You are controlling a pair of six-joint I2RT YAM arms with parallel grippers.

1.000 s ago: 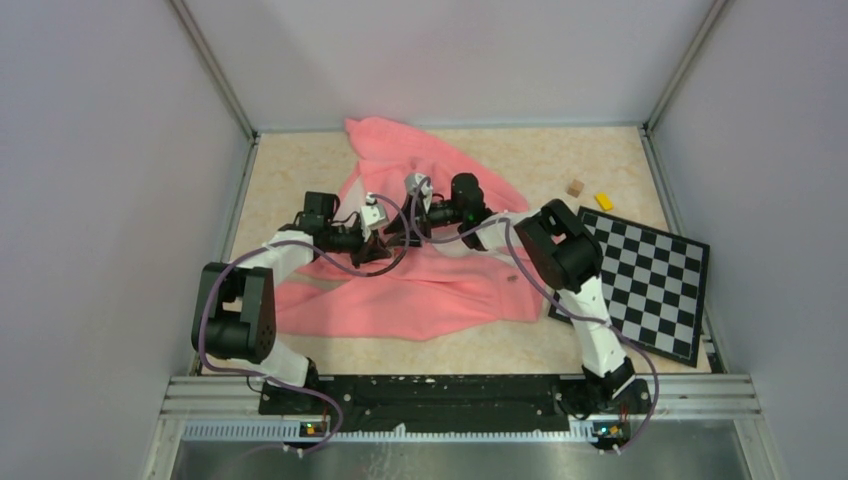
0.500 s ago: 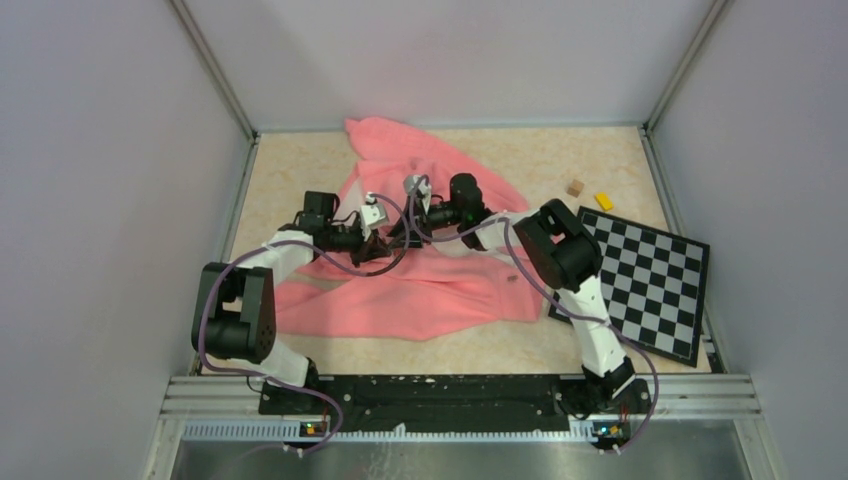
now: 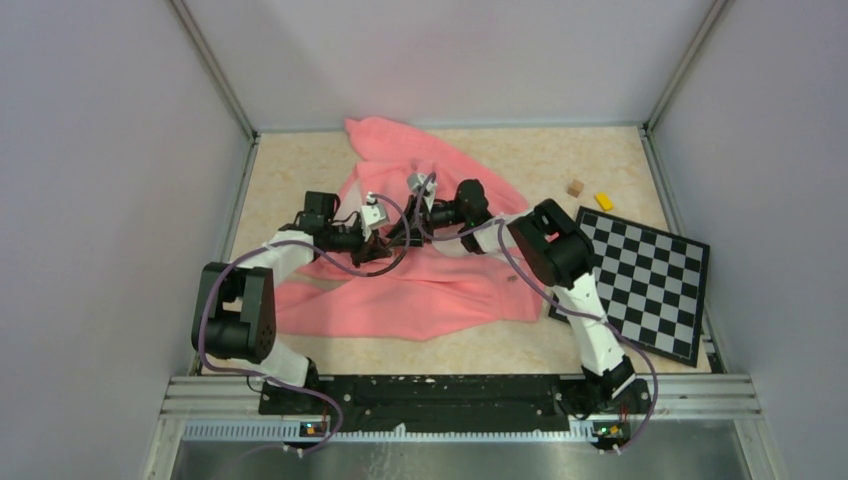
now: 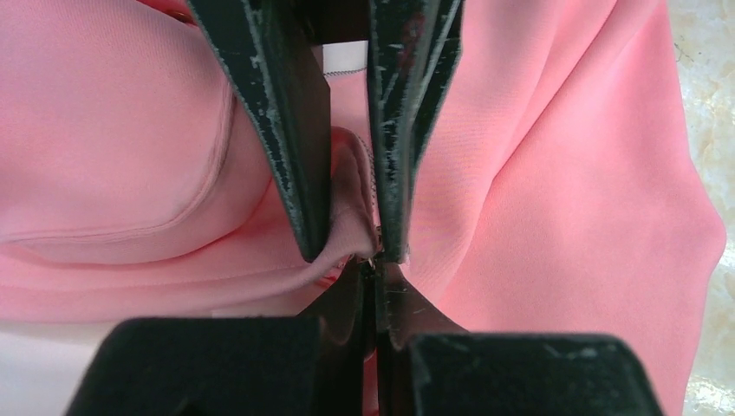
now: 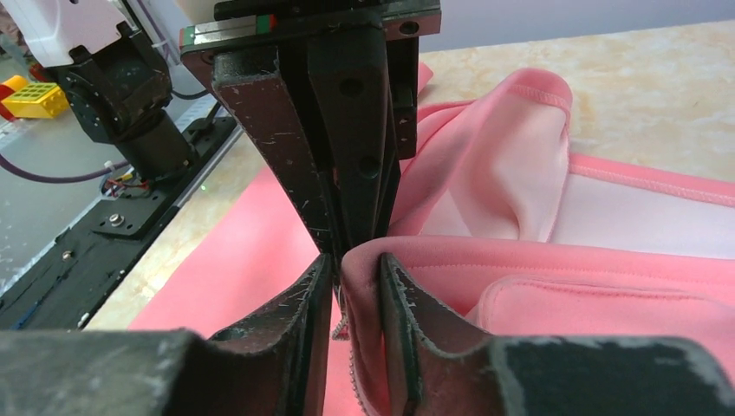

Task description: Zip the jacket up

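Surface: I'm looking down on a pale marbled surface (image 3: 600,160) between grey walls, with a checkerboard (image 3: 650,270) lying at its right side.
Jacket: the pink jacket (image 3: 440,290) is sprawled across the middle, one part reaching toward the back.
Left hand (image 4: 377,290): pinched tight on the jacket's edge.
Right hand (image 5: 355,260): narrow, squeezing a raised fold of jacket, its tips right against the left hand's.
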